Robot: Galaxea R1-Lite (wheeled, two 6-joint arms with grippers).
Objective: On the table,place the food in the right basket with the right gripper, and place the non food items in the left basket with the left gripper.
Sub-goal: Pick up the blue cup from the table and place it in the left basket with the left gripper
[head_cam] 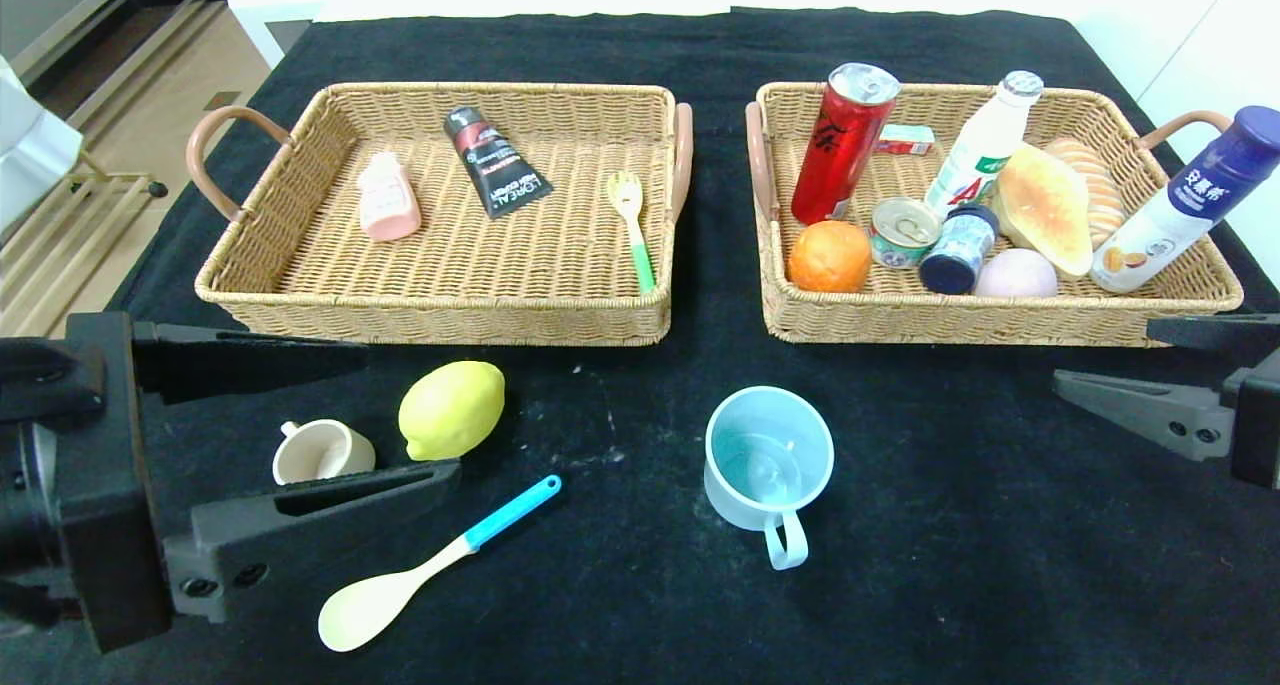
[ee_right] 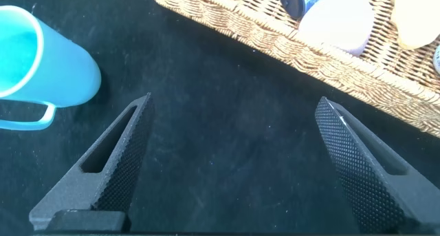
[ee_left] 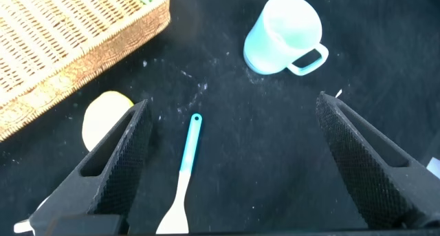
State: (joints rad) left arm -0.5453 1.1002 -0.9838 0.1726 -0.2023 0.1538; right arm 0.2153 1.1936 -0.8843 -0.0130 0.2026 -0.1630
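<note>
Left gripper (head_cam: 400,415) nearest me, jaws released, hovering over spoon (head_cam: 420,567), lemon (head_cam: 452,409) and small cup (head_cam: 322,451); right gripper (head_cam: 1160,375) jaws released beside right basket (head_cam: 1000,320).

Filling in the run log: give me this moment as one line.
left gripper open over spoon | right gripper open, empty | on table: lemon, cream cup, blue mug

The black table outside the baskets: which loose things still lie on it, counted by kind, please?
Cups: 2, a light blue plastic cup and a small cream cup.
Spoons: 1, a cream spoon with a blue handle.
Fruit: 1, a yellow lemon.
Total: 4.
</note>
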